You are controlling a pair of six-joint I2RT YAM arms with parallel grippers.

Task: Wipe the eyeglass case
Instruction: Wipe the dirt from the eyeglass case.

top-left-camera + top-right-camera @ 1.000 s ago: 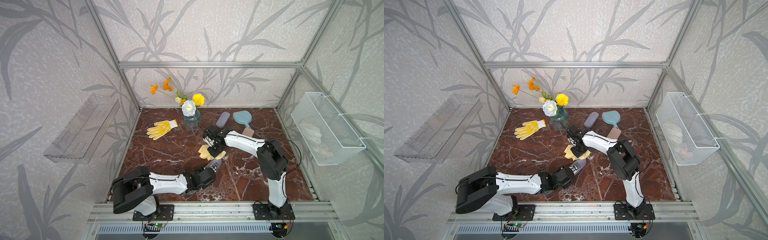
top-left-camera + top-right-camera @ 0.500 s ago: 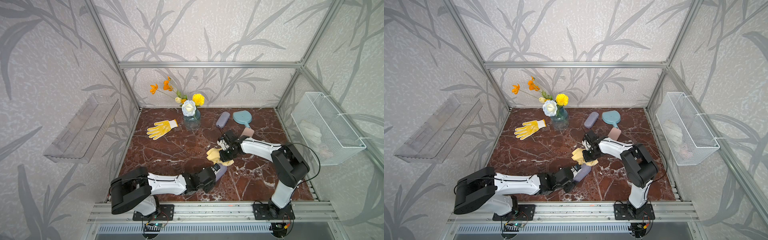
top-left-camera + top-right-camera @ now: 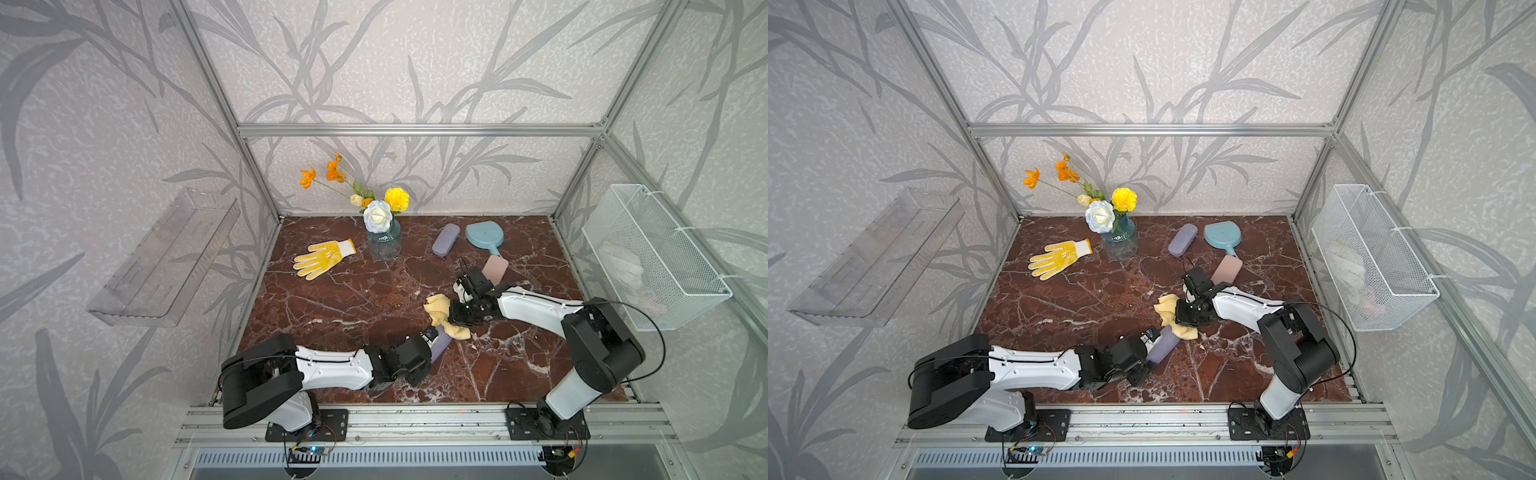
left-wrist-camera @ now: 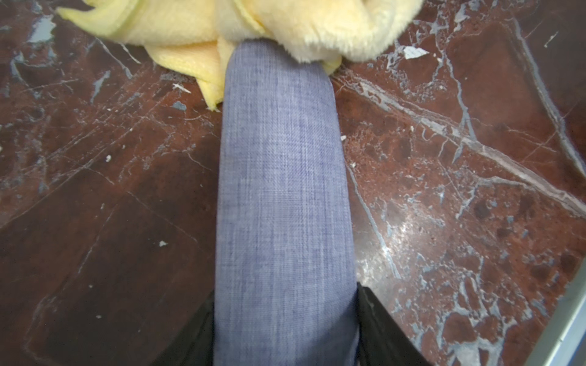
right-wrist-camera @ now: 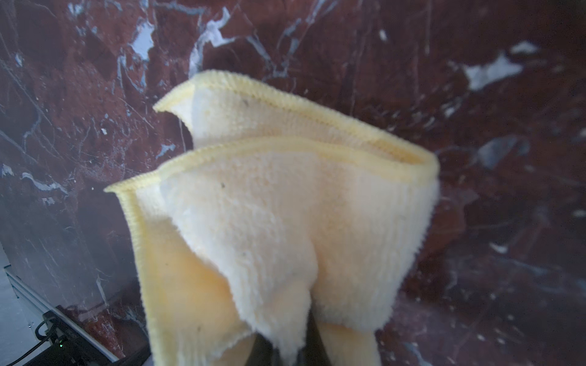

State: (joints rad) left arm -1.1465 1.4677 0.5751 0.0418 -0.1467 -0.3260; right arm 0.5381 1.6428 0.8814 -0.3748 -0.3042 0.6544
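**A papered booth with a marble floor**

Pale grey walls (image 3: 415,62) printed with darker leafy sprays close the space at the back and on both sides. Aluminium frame bars (image 3: 415,129) run up the corners and across the back wall. The floor (image 3: 353,299) is dark red marble veined in white, glossy in patches. A clear plastic shelf (image 3: 166,257) hangs on the left wall, a white wire basket (image 3: 623,279) on the right. A slotted metal rail (image 3: 415,419) edges the front. The light is soft and even, the shadows faint
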